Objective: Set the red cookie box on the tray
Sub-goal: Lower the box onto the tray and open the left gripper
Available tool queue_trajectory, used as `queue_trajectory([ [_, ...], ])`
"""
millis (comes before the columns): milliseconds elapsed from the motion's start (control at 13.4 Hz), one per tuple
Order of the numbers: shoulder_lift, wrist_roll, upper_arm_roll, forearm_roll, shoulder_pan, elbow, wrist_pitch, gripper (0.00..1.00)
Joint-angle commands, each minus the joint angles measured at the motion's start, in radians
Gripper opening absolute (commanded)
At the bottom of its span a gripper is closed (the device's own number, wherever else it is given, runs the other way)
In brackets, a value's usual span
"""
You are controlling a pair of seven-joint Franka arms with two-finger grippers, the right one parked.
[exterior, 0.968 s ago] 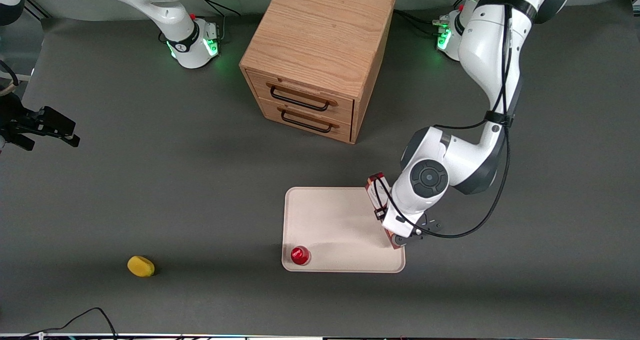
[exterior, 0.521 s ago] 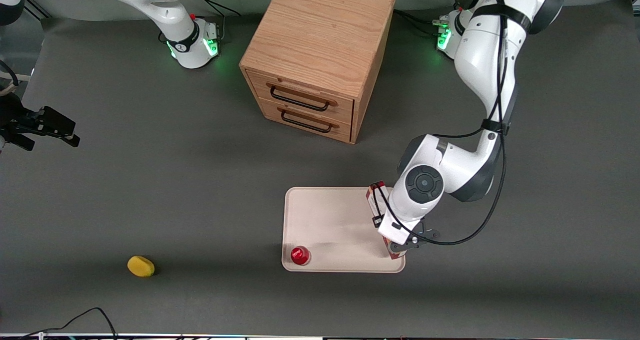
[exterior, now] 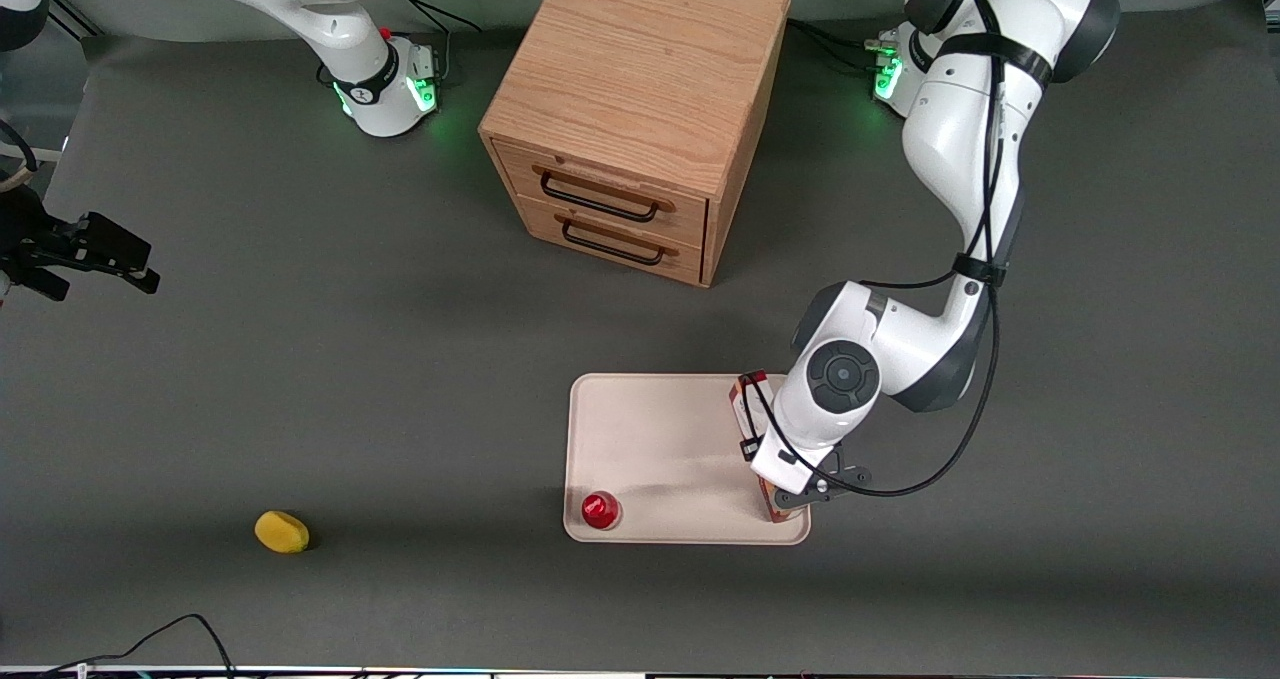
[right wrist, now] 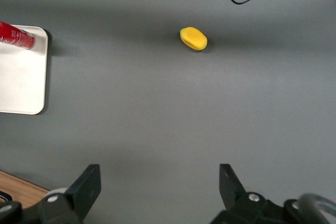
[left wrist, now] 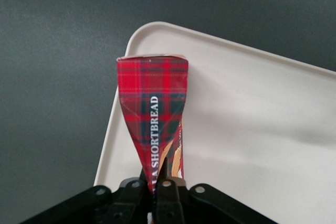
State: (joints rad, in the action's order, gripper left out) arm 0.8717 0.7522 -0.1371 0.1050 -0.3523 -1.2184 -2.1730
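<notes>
The tray (exterior: 660,449) lies on the table's front half, and the red cookie box (left wrist: 154,111) hangs over its edge at the working arm's end, pinched around the middle by the gripper (left wrist: 157,192), whose fingers are closed tight enough to crease the cardboard. Released here, the box could tip off the rim onto the table; the small red object (exterior: 600,510) at the tray's front corner is well apart

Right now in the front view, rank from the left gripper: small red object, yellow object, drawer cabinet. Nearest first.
Left gripper, shut on the red cookie box, is over the tray's edge.
1. Small red object, on the tray's corner.
2. Wooden drawer cabinet, farther from the camera.
3. Yellow object, toward the parked arm's end.
</notes>
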Motion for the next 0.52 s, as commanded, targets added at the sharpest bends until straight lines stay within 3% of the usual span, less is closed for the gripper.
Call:
queue_trajectory([
  [0, 0.026, -0.019, -0.018, 0.013, 0.019, 0.037, -0.008, 1.0],
  [223, 0.013, -0.013, -0.025, -0.001, 0.029, 0.04, 0.018, 1.0],
  [447, -0.028, -0.016, -0.032, -0.039, 0.033, 0.1, 0.213, 1.0],
])
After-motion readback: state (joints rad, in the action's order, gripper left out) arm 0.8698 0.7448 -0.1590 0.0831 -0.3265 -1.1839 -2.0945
